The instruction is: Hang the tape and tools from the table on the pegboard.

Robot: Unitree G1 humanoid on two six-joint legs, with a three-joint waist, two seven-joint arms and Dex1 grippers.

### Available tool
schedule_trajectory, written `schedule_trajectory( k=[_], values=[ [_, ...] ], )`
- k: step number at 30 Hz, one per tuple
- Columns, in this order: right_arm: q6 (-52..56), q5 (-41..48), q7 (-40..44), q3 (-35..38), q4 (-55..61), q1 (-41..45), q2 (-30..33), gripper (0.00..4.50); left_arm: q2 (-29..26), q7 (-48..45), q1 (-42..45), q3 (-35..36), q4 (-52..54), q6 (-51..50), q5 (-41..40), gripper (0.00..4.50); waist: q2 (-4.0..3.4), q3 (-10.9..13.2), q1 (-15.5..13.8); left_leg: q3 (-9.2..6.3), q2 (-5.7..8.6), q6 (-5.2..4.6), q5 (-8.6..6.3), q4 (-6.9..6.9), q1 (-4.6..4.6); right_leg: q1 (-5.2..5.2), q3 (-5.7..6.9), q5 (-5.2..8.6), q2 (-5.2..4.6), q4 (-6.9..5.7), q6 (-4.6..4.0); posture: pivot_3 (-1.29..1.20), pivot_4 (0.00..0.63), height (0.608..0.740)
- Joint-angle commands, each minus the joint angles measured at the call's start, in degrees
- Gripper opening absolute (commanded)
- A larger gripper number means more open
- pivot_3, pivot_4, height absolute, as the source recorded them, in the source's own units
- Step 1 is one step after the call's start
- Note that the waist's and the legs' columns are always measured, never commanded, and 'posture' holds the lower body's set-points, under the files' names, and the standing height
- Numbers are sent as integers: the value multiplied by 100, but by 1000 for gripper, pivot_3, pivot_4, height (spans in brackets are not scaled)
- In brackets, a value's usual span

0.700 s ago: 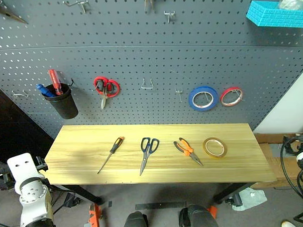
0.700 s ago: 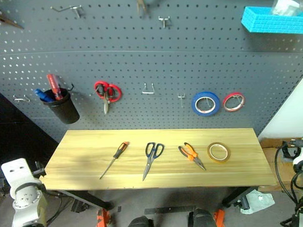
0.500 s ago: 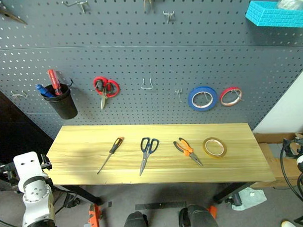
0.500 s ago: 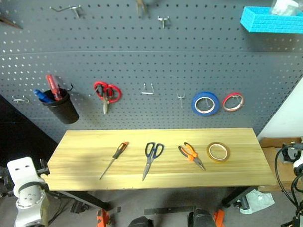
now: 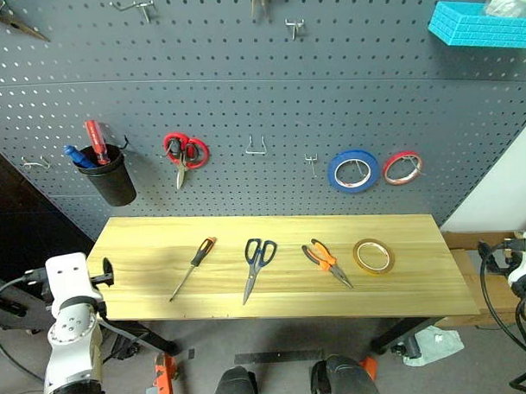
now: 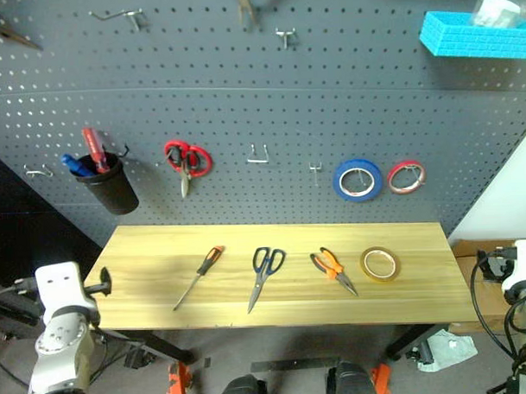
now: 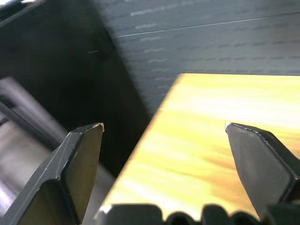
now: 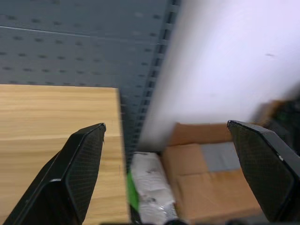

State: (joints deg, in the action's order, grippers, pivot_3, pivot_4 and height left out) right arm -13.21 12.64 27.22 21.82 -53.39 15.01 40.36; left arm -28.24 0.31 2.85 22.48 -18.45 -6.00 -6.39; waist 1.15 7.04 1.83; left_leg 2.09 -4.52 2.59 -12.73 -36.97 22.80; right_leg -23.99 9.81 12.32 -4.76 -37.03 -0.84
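— Tools first: where do they lie?

— All in a row on the long pale yellow plank table (image 5: 404, 283). From the robot's left: the slim screwdriver with the orange-and-black handle (image 5: 191, 267), the dark-blue-handled steel scissors (image 5: 256, 265), the orange-handled pointed pliers (image 5: 325, 261), and the translucent yellow-tan tape ring (image 5: 373, 255) lying flat. None touches its neighbour.

— And the board?

— The dark grey pegboard with its grid of holes (image 5: 242, 85) stands right behind the table. On it hang a black cup holding a red and a blue screwdriver (image 5: 107, 172), red-handled scissors (image 5: 184, 153), a larger blue tape ring (image 5: 353, 170) and a thin red tape ring (image 5: 402, 167) just beside it. Bare metal hooks (image 5: 255, 147) sit between the red scissors and the blue ring. A turquoise bin (image 5: 480, 23) is mounted high on the right.

— Grippers?

— The left gripper (image 7: 164, 129) has its black fingers wide apart with nothing between them, at the table's left end. The right gripper (image 8: 166, 129) is likewise spread and empty, off the table's right end, over a cardboard box on the floor (image 8: 211, 173).
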Motion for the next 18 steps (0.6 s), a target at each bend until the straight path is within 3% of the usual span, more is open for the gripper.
schedule_trajectory(
  k=[1,7,11,18],
  values=[
    [81,-26,367,-220,987,-364,-38,4500,-123,-187,-8,-351,765,32,329,4455,-1,12,-1,-1,-2,0,0,2,1,0,1,1,1,2,-1,-88,123,740],
    [1034,125,541,-502,3173,-1006,-209,4500,-253,-1106,-53,-1079,1642,-226,437,4455,-45,93,-3,4,-1,1,-1,0,5,-6,-6,1,-2,4,-1,-119,153,740],
    [2278,5,713,-1044,4557,-1249,-139,4500,-365,-1869,156,-1657,2053,-387,417,4455,-58,172,2,0,-3,2,-1,3,4,-10,-5,12,-1,2,-20,-142,179,740],
    [3835,-78,853,-1858,5707,-977,-200,4500,-469,-2865,656,-2372,2358,-452,416,4455,-44,421,-6,-6,0,1,-1,3,18,-18,-5,15,1,4,-24,-154,229,740]
  ],
)
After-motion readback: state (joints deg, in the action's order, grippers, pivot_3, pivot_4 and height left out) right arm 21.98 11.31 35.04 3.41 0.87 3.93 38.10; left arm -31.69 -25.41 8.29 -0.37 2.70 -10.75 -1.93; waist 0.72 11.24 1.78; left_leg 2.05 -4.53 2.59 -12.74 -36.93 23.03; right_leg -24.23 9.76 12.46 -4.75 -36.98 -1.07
